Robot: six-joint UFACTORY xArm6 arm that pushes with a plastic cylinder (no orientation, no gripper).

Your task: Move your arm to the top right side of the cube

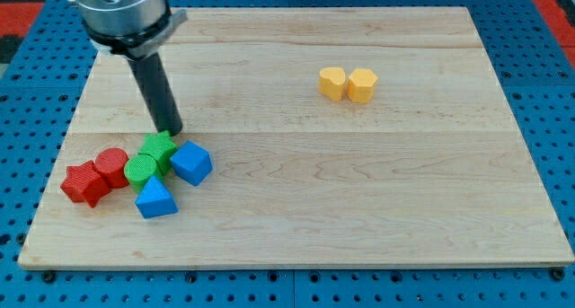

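Note:
A blue cube (191, 162) lies at the lower left of the wooden board (359, 209). My tip (169, 130) rests on the board just above and to the left of the cube, close to the top edge of a green star-shaped block (160, 149). A green cylinder (140, 170) touches the green star on its lower left. A blue triangular block (155, 198) lies below the cube and the green blocks.
A red cylinder (112, 166) and a red star-shaped block (84, 183) sit at the left of the cluster. A yellow heart-shaped block (332, 83) and a yellow block (362, 84) sit side by side at the upper right of the board.

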